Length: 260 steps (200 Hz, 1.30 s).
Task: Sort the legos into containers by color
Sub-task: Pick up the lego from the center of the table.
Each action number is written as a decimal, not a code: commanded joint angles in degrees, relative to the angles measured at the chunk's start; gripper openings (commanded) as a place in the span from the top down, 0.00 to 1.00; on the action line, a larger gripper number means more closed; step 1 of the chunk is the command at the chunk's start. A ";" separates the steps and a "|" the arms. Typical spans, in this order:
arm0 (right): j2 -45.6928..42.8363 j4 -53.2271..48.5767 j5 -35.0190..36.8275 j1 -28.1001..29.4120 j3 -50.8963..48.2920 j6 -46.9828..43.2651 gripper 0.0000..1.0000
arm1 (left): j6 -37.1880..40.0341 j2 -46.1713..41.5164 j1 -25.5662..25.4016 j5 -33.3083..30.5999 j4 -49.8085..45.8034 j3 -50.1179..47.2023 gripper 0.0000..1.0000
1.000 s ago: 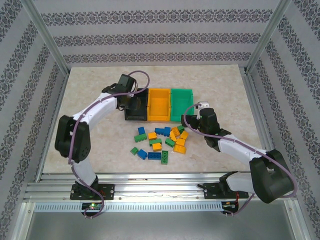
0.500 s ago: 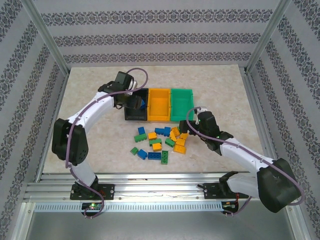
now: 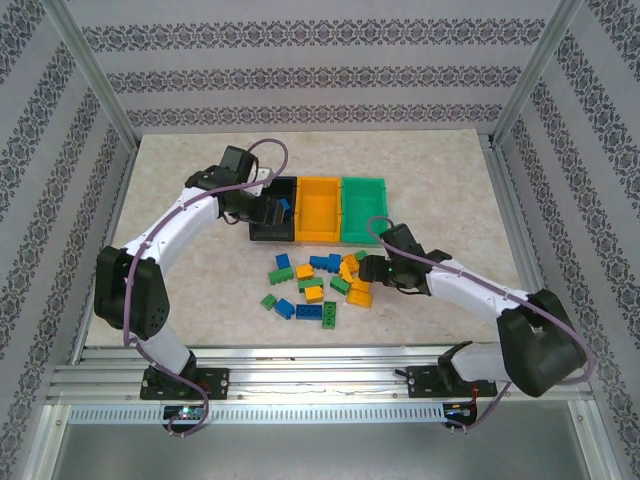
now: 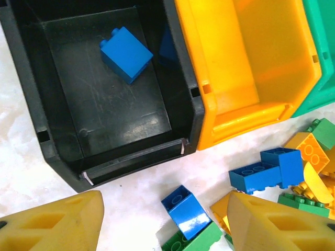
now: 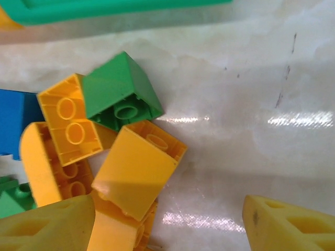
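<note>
Two grippers: both spread open, clamping no brick.
Left gripper (image 4: 165, 230): yellow wedge fingertips (image 4: 52, 225) well apart, poised over the black bin.
Seen between left fingertips: blue studded plastic brick (image 4: 183, 212), loose on the table, touching a green studded brick (image 4: 191, 241) on its near side; not pinched.
Under left gripper: black rectangular plastic bin (image 4: 31, 104), open-topped, with one small blue square brick (image 4: 126, 54) lying askew toward its far end.
Right of left gripper: orange-yellow rectangular plastic bin (image 4: 246, 63), pressed against the black one; green rectangular plastic bin (image 4: 322, 52) next along.
Right of left fingertips: two blue bricks side by side (image 4: 267, 170).
Right gripper (image 5: 167, 225): yellow pads (image 5: 290, 225) apart, low over the heap's edge; right pad over bare table.
Between right pads, toward the left one: smooth-faced orange-yellow plastic brick (image 5: 137, 170), tilted on others of its colour.
Just ahead of that: green brick on its side (image 5: 118, 86), hollow underside showing, touching a two-stud orange brick (image 5: 70, 123).
Farther ahead of right gripper: rim of the green bin.
Heap of mixed legos (image 3: 315, 285): on the near side of the bins, leftward of the right gripper.
</note>
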 commanded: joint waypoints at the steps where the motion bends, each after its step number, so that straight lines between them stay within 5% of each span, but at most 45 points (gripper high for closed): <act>1: 2.97 -1.14 -0.85 0.95 3.92 2.22 0.26 | 1.22 0.19 0.86 2.03 0.02 -1.34 0.36; 80: 10.07 -3.00 1.75 1.22 8.20 0.23 0.31 | 2.28 0.58 0.97 1.48 0.41 -2.30 0.36; 194: 6.54 -3.64 -0.06 0.56 7.02 0.31 0.72 | 2.48 0.71 1.03 1.95 1.16 -2.79 0.37; 260: 0.02 -6.55 -6.47 -11.01 15.27 -3.25 0.72 | 3.31 -0.03 1.03 0.55 0.93 -2.66 0.36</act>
